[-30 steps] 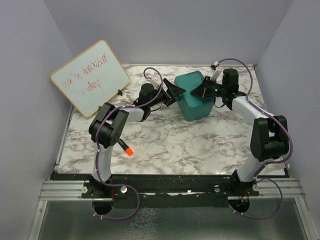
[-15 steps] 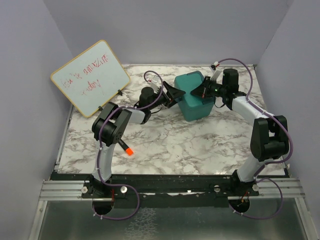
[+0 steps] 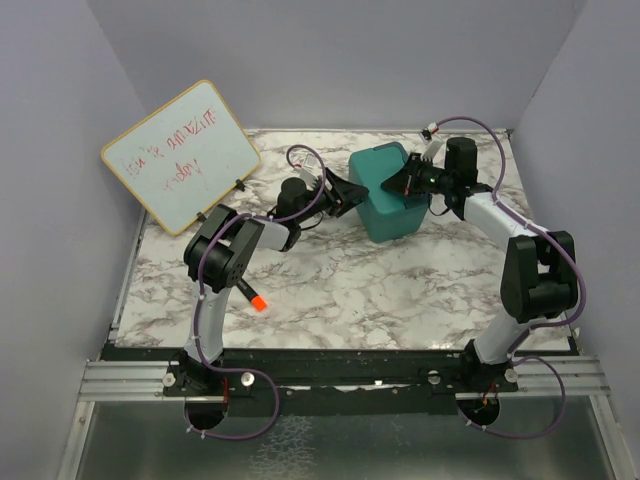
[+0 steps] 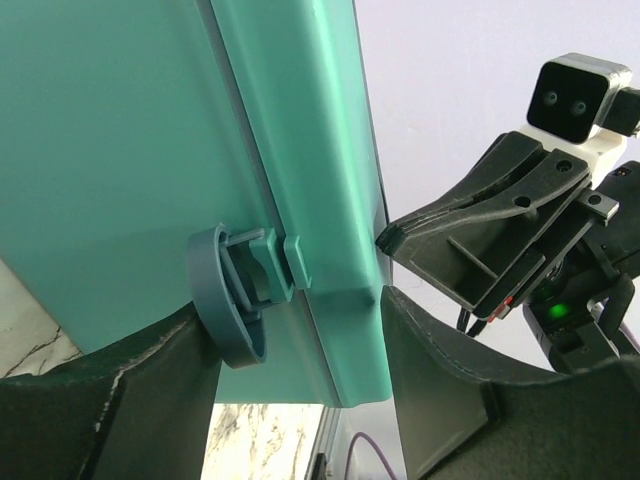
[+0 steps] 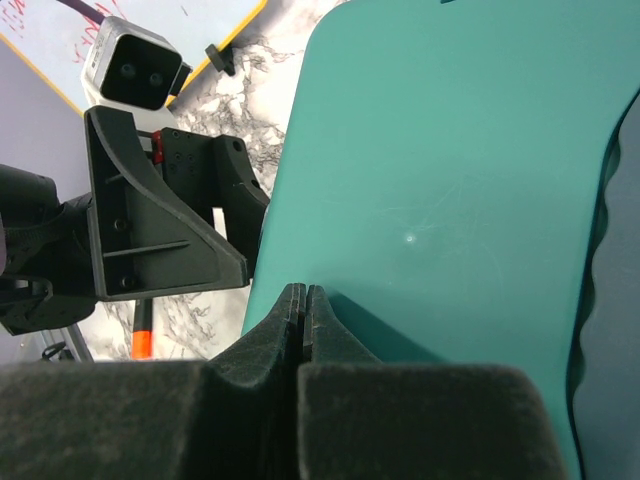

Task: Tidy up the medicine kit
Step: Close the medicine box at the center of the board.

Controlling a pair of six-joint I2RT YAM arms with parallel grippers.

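Observation:
The teal medicine kit (image 3: 392,200) stands closed at the back middle of the table. My left gripper (image 3: 347,191) is open at the kit's left side. In the left wrist view its fingers (image 4: 112,405) straddle the lid's edge and the round latch (image 4: 232,298) of the kit (image 4: 110,150), with gaps on both sides. My right gripper (image 3: 403,183) is shut and empty, with its tips (image 5: 303,298) resting on the kit's lid (image 5: 460,170). The right gripper also shows in the left wrist view (image 4: 490,235), and the left gripper in the right wrist view (image 5: 160,215).
A wooden-framed whiteboard (image 3: 181,155) with red writing leans at the back left. A black marker with an orange cap (image 3: 252,297) lies on the marble table (image 3: 380,290) near the left arm. Purple walls close in the back and both sides.
My left gripper has partly closed at the kit's left side. The kit and the right arm have not moved.

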